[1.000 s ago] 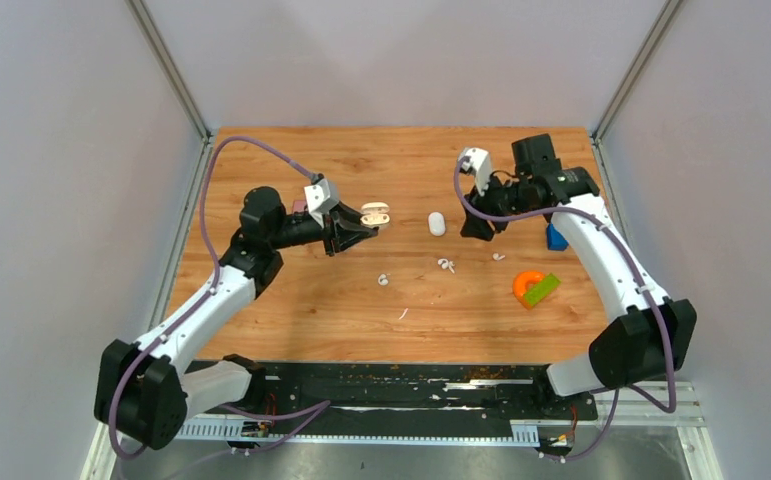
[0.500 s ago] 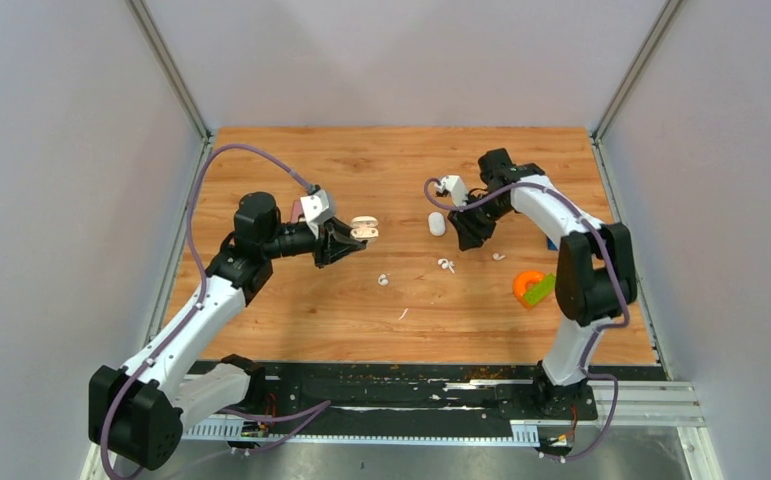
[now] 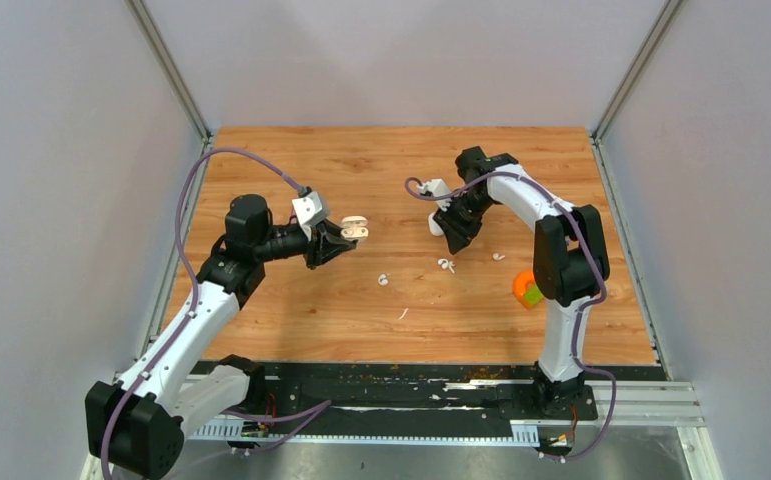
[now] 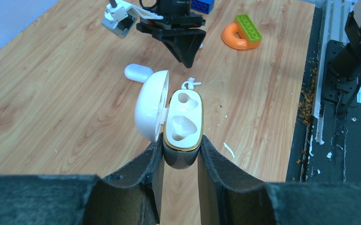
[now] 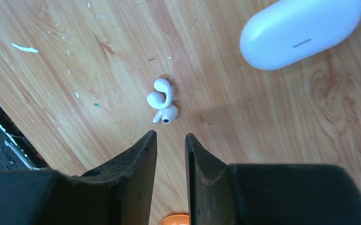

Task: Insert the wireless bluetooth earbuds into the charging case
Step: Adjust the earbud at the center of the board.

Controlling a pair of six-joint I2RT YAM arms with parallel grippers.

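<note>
My left gripper [image 4: 180, 146] is shut on the dark base of the open charging case [image 4: 184, 124], which has a gold rim, white wells facing up and a white lid [image 4: 150, 110] hinged to the left. From above, the case [image 3: 354, 227] hangs over the left middle of the table. My right gripper [image 5: 170, 136] points down, open by a narrow gap with nothing between the fingers. Just beyond its tips lie tiny white earbuds [image 5: 162, 101] on the wood. More earbuds [image 3: 383, 280] [image 3: 498, 257] lie to either side of that spot.
A closed white oval case [image 5: 302, 30] lies beside the right gripper [image 3: 454, 238]. An orange ring with a green brick [image 3: 527, 290] sits at the right. A thin white sliver [image 3: 402, 314] lies nearer the front. A blue brick [image 4: 202, 4] is at the far edge of the left wrist view.
The right arm has lowered its gripper toward the earbuds, and its jaws have narrowed. The left gripper with the case has drifted slightly left.
</note>
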